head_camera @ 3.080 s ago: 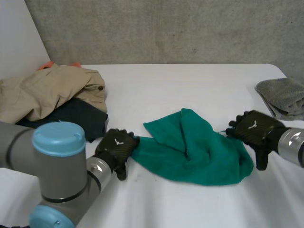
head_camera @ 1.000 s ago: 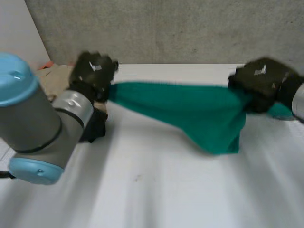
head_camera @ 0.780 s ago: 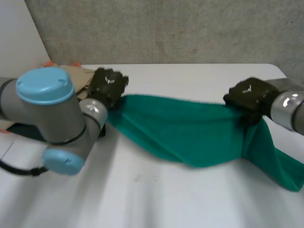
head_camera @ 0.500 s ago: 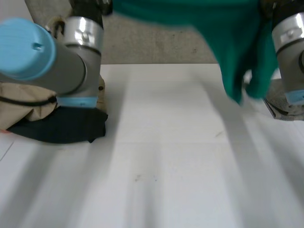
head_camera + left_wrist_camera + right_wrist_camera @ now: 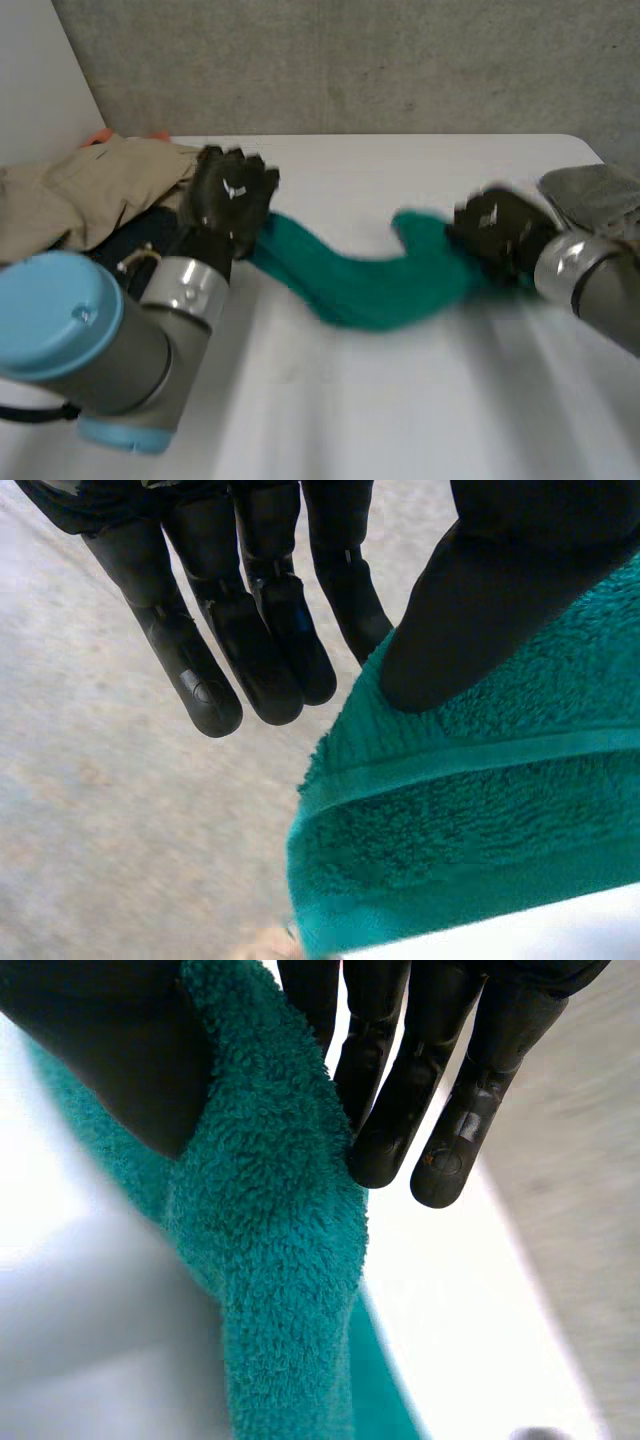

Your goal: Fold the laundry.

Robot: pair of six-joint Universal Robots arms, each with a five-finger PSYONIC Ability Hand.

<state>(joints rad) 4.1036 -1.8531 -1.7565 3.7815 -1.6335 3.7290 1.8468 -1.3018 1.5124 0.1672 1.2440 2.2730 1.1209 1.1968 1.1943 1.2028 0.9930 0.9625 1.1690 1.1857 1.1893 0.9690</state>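
A green towel hangs stretched between my two hands just above the white table, sagging in the middle. My left hand grips its left end near the clothes pile. In the left wrist view the thumb presses a hemmed edge of the towel against the straight fingers. My right hand holds the towel's right end. In the right wrist view the towel is pinched between the thumb and the fingers.
At the table's far left lies a pile with a beige garment on a dark garment. A grey towel lies at the far right edge. A concrete wall stands behind the table.
Half a second ago both hands held the towel high above the table. They have swung down toward the table, and the towel now sags low between them.
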